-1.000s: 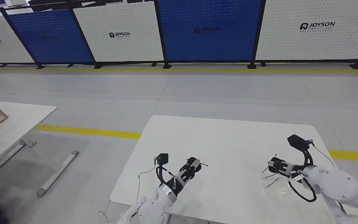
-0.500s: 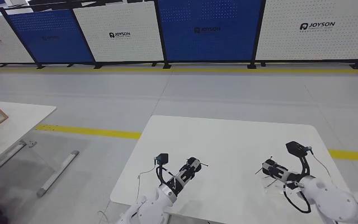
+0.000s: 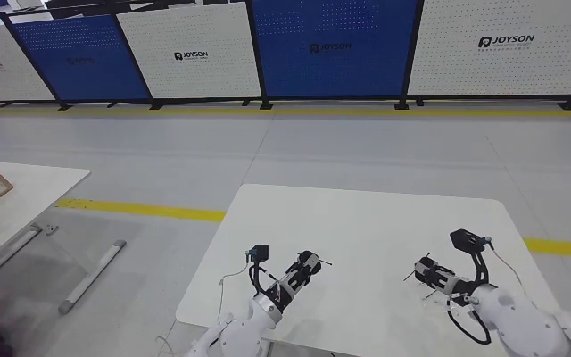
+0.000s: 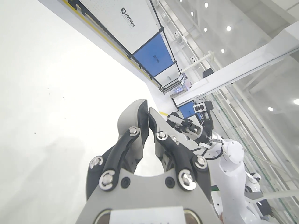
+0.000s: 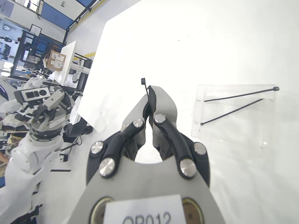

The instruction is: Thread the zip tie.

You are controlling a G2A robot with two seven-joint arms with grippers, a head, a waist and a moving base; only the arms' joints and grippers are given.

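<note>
Black plastic is what your right claw (image 5: 149, 92) has clamped: its fingers are pressed together on the zip tie (image 5: 143, 81), and the small square head pokes out just past the fingertips while the strap runs back between the pads, where you lose sight of it. My read is that the pick-up step is done and you are now in the bring-together step, with the actual threading not yet begun. The tie is held off the tabletop (image 5: 186, 36), clear of it, and not touching anything else. Just beside that claw, lying on the tabletop, is a clear tray (image 5: 198, 108) with two spare ties (image 5: 240, 95) resting in it, apart from each other and well apart from the one in your right claw; leave them be. Farther across, your left claw (image 4: 148, 114) hangs above the near edge of the tabletop with its fingers closed against each other, and another black zip tie held between them. The two claws are well apart. For the next move you will probably need the left claw to stay shut on its own tie while the two claws close the distance, so that the tip can be lined up with the slot in the head. That slot is tiny, so expect the alignment to be the fussy part, and keep the head facing where you can see it.
</note>
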